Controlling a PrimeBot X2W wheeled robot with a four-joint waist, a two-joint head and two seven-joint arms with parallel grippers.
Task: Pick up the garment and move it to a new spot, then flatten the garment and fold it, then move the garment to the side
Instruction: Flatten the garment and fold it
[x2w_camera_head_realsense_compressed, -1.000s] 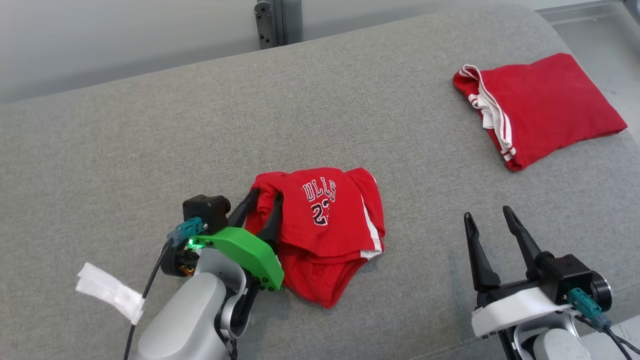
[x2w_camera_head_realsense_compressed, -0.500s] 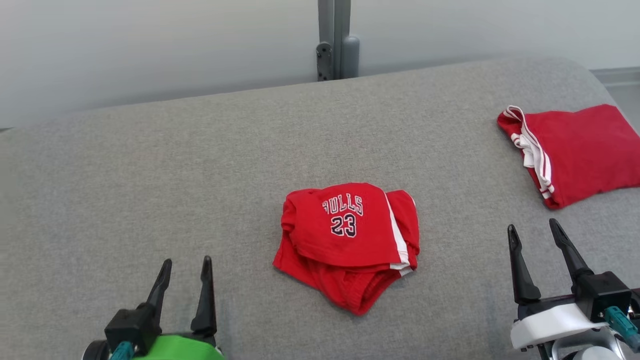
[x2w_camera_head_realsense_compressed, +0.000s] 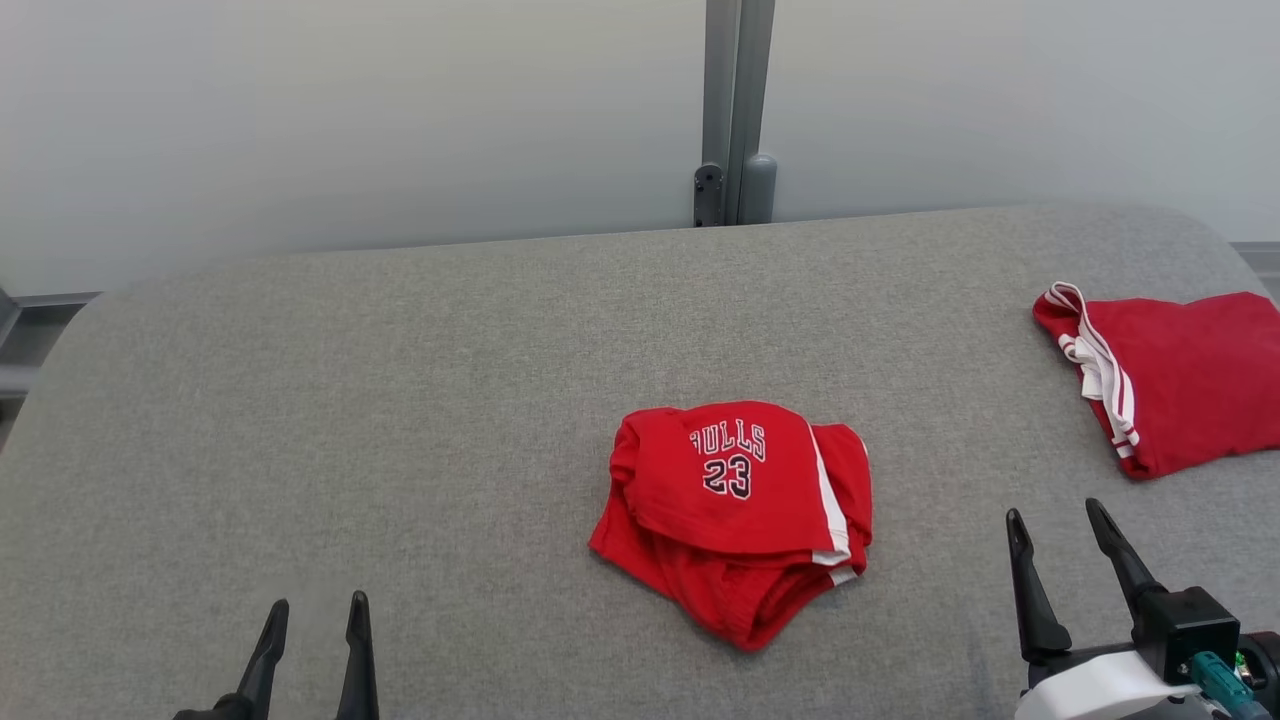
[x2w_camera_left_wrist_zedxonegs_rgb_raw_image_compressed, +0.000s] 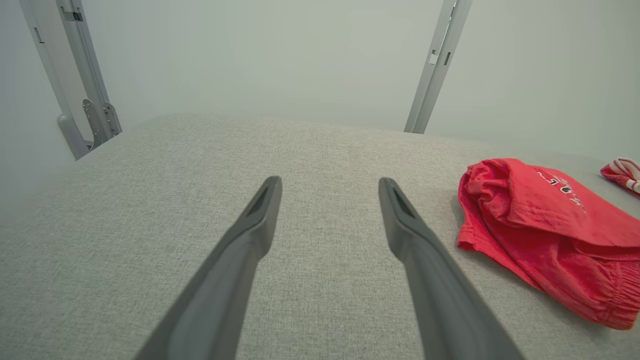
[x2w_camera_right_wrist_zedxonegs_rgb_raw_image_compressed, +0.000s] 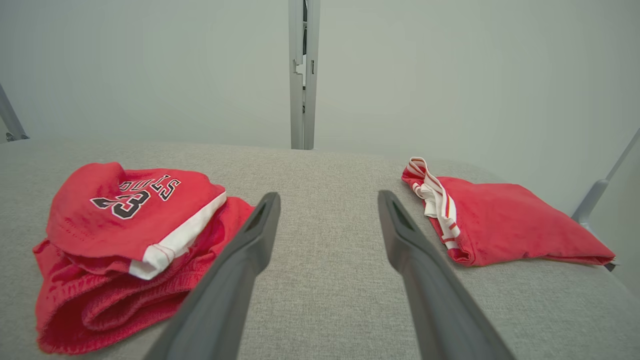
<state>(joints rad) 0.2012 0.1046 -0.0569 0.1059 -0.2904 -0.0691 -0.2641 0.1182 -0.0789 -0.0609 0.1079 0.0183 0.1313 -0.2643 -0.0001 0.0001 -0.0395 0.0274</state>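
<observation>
The garment (x2w_camera_head_realsense_compressed: 735, 515) is a pair of red shorts printed "BULLS 23" with a white side stripe, lying bunched at the middle of the grey padded table (x2w_camera_head_realsense_compressed: 420, 400). It also lies at the right in the left wrist view (x2w_camera_left_wrist_zedxonegs_rgb_raw_image_compressed: 545, 235) and at the left in the right wrist view (x2w_camera_right_wrist_zedxonegs_rgb_raw_image_compressed: 125, 240). My left gripper (x2w_camera_head_realsense_compressed: 315, 610) stands open at the lower left, well left of the garment, with nothing between its fingers (x2w_camera_left_wrist_zedxonegs_rgb_raw_image_compressed: 260, 210). My right gripper (x2w_camera_head_realsense_compressed: 1058, 518) stands open at the lower right, empty, to the right of the garment, its fingers (x2w_camera_right_wrist_zedxonegs_rgb_raw_image_compressed: 395, 225) apart.
A second red garment with white stripes (x2w_camera_head_realsense_compressed: 1170, 380) lies folded near the table's right edge, also in the right wrist view (x2w_camera_right_wrist_zedxonegs_rgb_raw_image_compressed: 500, 225). A grey metal post (x2w_camera_head_realsense_compressed: 735, 110) rises behind the table against a pale wall. Bare grey table surface spreads to the left.
My left gripper has let go of the garment's left edge, opened and drawn back to the lower left. The camera has tilted up, shifting the whole picture.
</observation>
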